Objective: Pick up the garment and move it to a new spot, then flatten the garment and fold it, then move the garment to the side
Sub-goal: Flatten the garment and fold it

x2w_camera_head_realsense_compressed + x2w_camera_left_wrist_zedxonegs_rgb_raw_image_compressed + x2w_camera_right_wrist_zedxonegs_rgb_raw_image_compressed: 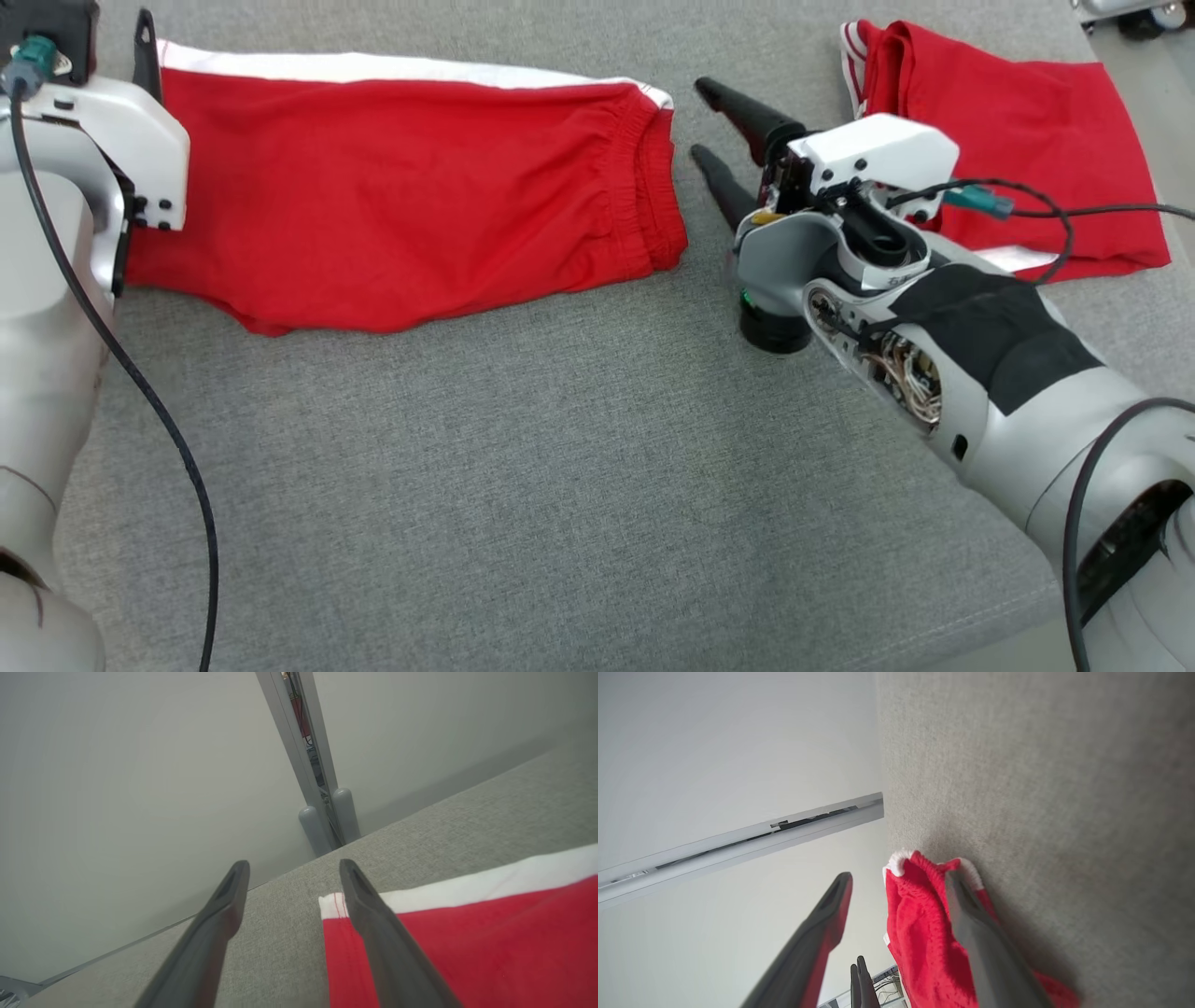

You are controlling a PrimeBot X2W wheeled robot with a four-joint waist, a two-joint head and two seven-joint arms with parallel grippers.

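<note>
- Lying flat on the grey counter [560, 448], the red garment [401, 196] is a folded pair of shorts at the far left. A white stripe runs along its far edge, and its gathered waistband faces right.
- The left tool [292, 879] is released. One finger is over the garment's striped corner, the other over bare counter.
- The right tool [700, 119] is also released, fingers spread, just beside the waistband end and gripping nothing.
- A second red cloth [1018, 131] lies well apart at the far right.
</note>
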